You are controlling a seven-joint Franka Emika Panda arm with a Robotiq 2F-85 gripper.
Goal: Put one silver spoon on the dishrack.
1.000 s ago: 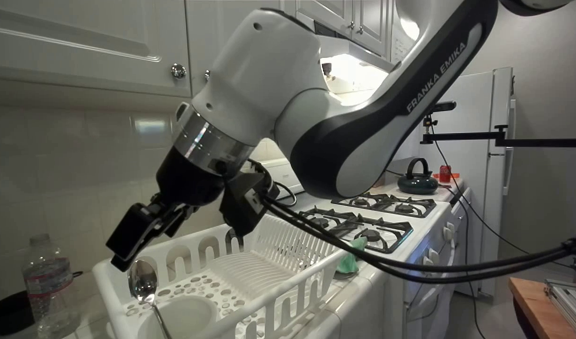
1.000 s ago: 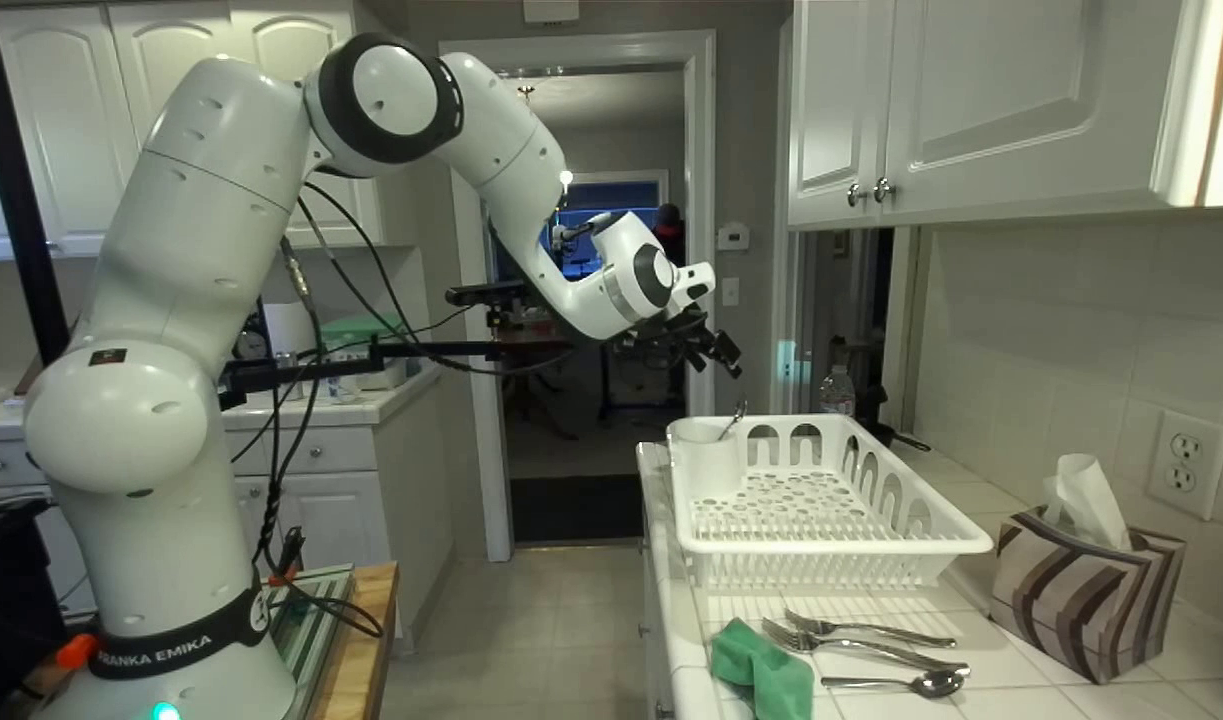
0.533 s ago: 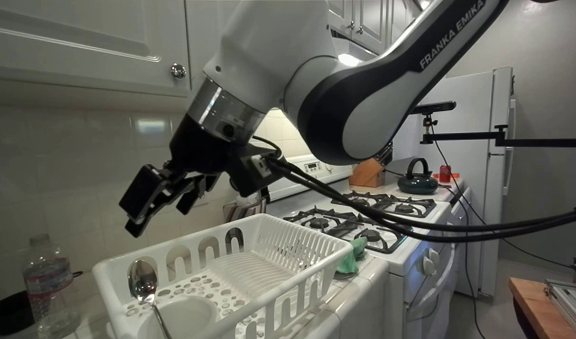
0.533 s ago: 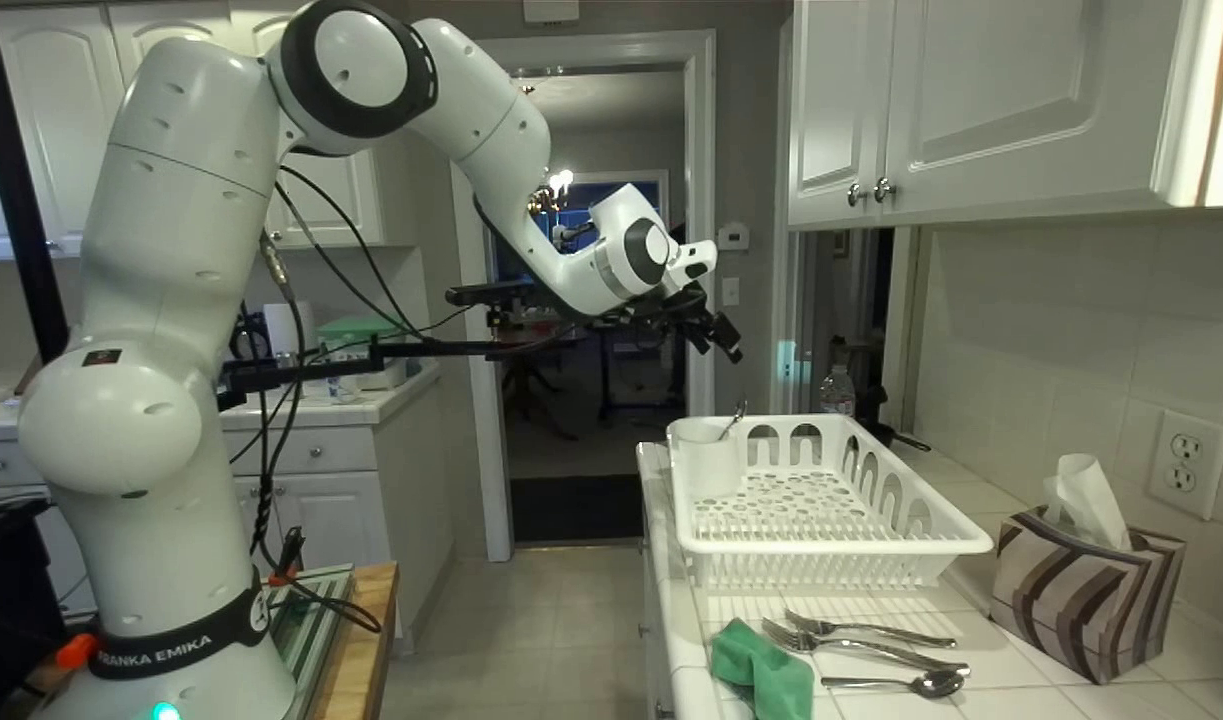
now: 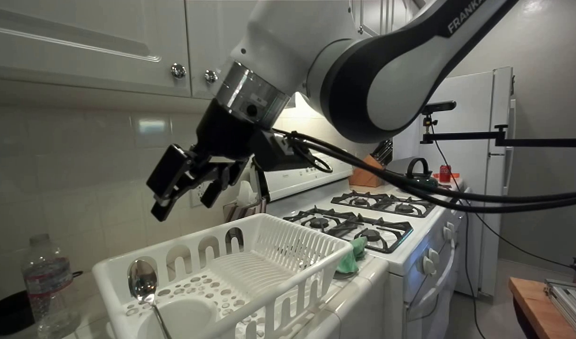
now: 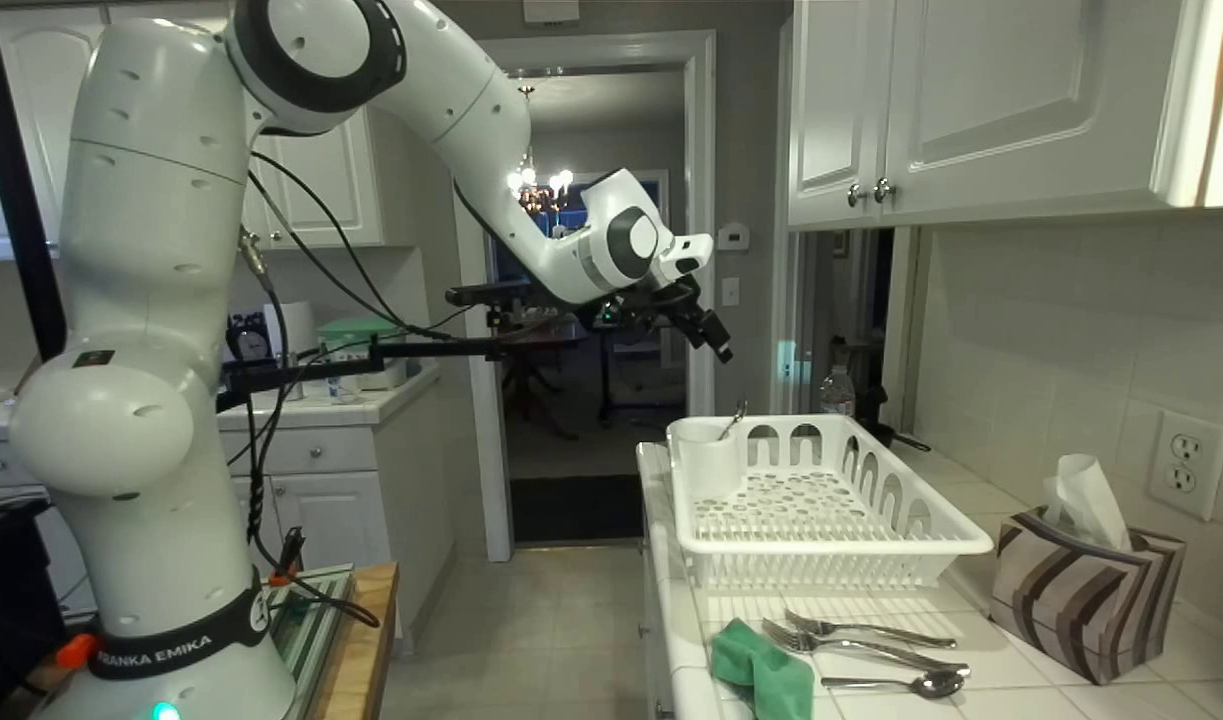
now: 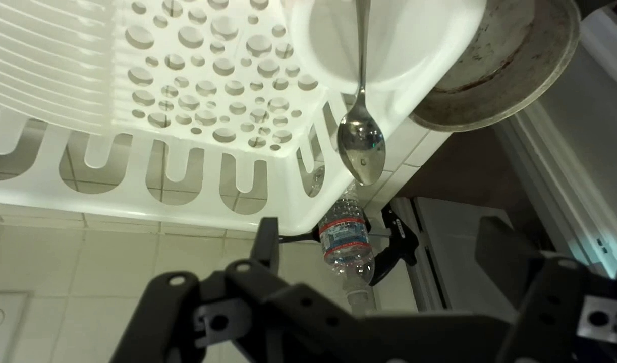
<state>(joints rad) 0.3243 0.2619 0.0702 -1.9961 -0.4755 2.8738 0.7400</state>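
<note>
In an exterior view the end effector (image 5: 184, 205) has risen farther from the silver spoon (image 5: 143, 281) leaning bowl-up in the cutlery cup (image 5: 193, 315) of the dishrack (image 5: 245, 270), so placing looks done. In an exterior view, two forks (image 6: 901, 655) and another spoon (image 6: 935, 684) lie on the surface (image 6: 1021, 695); the wrist view lacks those but shows the end effector spread, holding nothing.
</note>
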